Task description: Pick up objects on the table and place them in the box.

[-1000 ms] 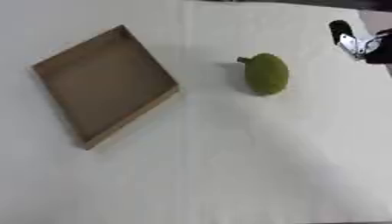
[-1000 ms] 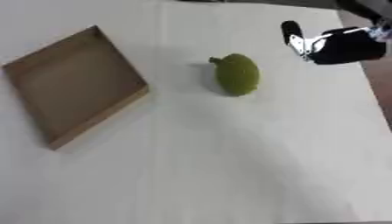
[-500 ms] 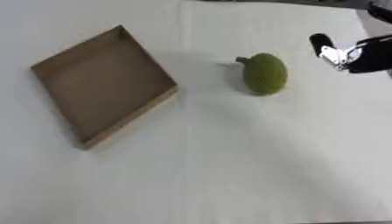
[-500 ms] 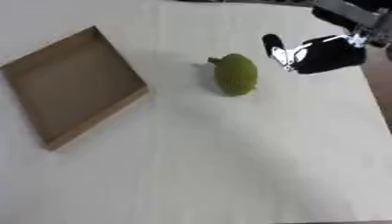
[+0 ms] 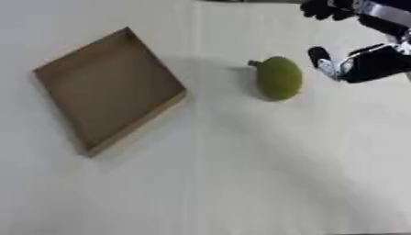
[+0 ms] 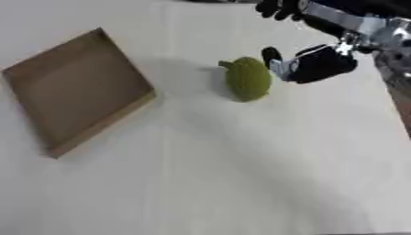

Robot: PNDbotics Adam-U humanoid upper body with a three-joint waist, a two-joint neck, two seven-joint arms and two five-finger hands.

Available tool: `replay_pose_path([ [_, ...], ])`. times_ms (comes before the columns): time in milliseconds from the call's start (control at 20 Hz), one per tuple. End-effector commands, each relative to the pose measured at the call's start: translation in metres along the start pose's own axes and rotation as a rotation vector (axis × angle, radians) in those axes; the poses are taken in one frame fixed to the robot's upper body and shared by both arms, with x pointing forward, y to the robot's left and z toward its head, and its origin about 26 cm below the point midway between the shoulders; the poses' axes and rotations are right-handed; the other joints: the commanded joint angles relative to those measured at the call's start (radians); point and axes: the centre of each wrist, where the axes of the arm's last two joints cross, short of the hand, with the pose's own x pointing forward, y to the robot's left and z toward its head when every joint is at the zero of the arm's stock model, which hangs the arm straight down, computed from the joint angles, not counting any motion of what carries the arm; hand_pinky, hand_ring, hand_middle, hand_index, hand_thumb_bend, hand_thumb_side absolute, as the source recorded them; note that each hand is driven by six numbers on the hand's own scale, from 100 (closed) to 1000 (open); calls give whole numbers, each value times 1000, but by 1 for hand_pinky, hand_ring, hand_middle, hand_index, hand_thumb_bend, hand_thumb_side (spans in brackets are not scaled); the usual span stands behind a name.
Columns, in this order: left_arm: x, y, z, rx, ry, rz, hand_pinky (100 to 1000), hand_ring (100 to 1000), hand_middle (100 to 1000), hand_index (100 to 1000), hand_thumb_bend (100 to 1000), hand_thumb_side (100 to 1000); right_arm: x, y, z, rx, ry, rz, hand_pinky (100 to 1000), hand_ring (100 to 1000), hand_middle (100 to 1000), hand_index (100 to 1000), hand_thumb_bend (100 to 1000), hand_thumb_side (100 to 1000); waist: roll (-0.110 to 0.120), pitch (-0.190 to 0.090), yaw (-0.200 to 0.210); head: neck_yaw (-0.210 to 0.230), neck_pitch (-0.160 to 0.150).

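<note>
Pale cream table [image 5: 241, 183] filling both views, smooth and bare apart from two things. Brown cardboard box [image 5: 108, 89] at the left, shallow and open-topped, turned like a diamond with one corner toward the far side and one toward the near side; nothing to be seen inside it. No label, brand or writing readable on the box or anywhere else. Well apart to the right of the box, an olive-green fruit [image 5: 279, 78], oval and pear-like, lying on the table with a short dark stem pointing to the far left and a soft shadow spreading on its left side. Just beside the fruit on its right, the black right hand [image 6: 317, 64], reaching in from the far right corner on an arm with silver joints. Thumb or one dark finger raised next to the fruit's right flank, with a pale silvery patch beneath it on the palm side. More dark fingers [image 6: 277, 8] showing higher up at the far edge, spread away from the lower part, so the hand stands apart and wide, clamped on nothing. Whether the nearest fingertip touches the fruit's skin or stops just short cannot be told; very close in the right eye view, a thin strip of table between them in the left eye view. No left hand in either view.
</note>
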Motion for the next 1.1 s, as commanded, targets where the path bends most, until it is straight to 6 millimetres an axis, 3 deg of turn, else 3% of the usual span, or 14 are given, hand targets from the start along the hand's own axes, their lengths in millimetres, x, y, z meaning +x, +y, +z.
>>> replay_pose_path([
  [50,5,1,-9,-20,-32,2,762,765,687,839,100,650,8,-2,0,-3,28,12,937,927,883,967,100,208,5,-24,2,-3,-11],
  [400,5,1,-8,-26,-29,5,762,765,686,836,100,649,9,9,-7,47,102,37,945,933,892,976,100,216,5,-25,4,-6,-12],
  [1100,5,1,-6,-29,-17,6,763,765,680,830,100,649,-31,30,-48,101,235,55,949,942,914,974,100,258,3,-19,10,-5,-18],
])
